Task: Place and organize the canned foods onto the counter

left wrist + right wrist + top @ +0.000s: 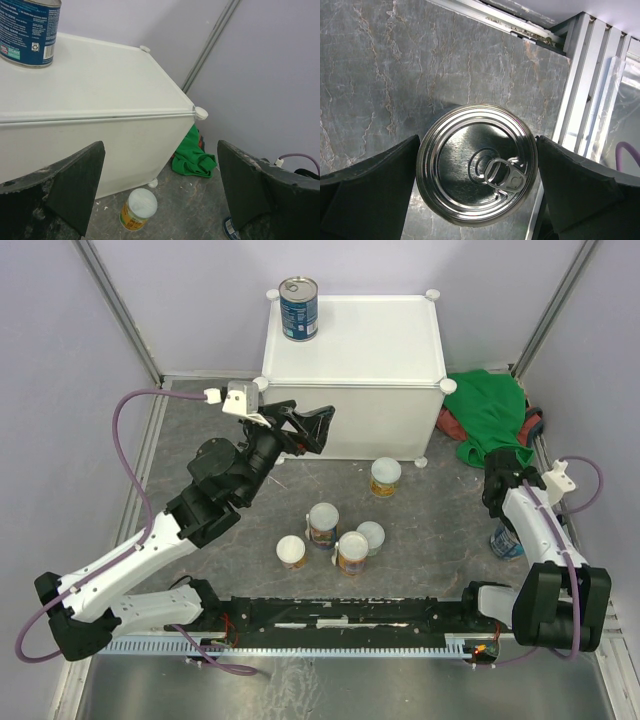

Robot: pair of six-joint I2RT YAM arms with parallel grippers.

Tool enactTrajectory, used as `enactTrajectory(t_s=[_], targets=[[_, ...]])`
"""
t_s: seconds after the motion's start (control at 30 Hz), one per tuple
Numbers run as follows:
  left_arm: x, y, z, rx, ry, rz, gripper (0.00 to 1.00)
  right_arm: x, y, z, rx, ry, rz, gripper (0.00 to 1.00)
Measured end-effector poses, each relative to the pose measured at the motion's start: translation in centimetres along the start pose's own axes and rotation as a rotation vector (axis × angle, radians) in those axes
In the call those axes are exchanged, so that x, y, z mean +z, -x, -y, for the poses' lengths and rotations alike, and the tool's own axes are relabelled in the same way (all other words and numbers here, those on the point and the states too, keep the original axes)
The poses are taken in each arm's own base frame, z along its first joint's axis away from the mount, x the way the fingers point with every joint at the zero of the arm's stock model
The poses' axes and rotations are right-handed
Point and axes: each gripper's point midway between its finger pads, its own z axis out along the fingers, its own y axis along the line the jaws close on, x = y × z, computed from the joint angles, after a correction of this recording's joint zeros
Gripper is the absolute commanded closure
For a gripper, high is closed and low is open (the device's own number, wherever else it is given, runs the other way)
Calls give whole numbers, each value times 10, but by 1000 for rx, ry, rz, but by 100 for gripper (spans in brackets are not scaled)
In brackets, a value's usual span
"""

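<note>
One dark blue can (299, 308) stands on the far left corner of the white counter (370, 345); it also shows in the left wrist view (30, 32) on the counter top (100, 85). My left gripper (312, 430) is open and empty in front of the counter's front face (160, 195). A second blue can (503, 542) stands on the floor at the right. My right gripper (477, 165) is open, its fingers on either side of that can's silver pull-tab top (477, 162). Several yellow cans stand on the floor, one near the counter (385, 477) (138, 209) and a cluster (335, 538).
A green cloth (490, 415) lies on the floor right of the counter, also in the left wrist view (192, 160). Metal rails (585, 90) edge the floor close beside the right blue can. Pale lavender walls enclose the workspace.
</note>
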Motion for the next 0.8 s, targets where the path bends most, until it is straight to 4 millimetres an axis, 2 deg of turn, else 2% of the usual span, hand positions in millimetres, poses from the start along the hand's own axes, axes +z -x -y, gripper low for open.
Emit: enactTrajectory(t_s=[0.3,0.53,0.8], targets=[[0,-11,-7,19,22,-10,1,4,7,-8,-43,43,44,15],[0,-13,-11,21,38,-11,1,2,8,-17,-119,145,62,19],[0,-16,-13,23,44,-13,1,-6,7,-48,-238,274,86,25]])
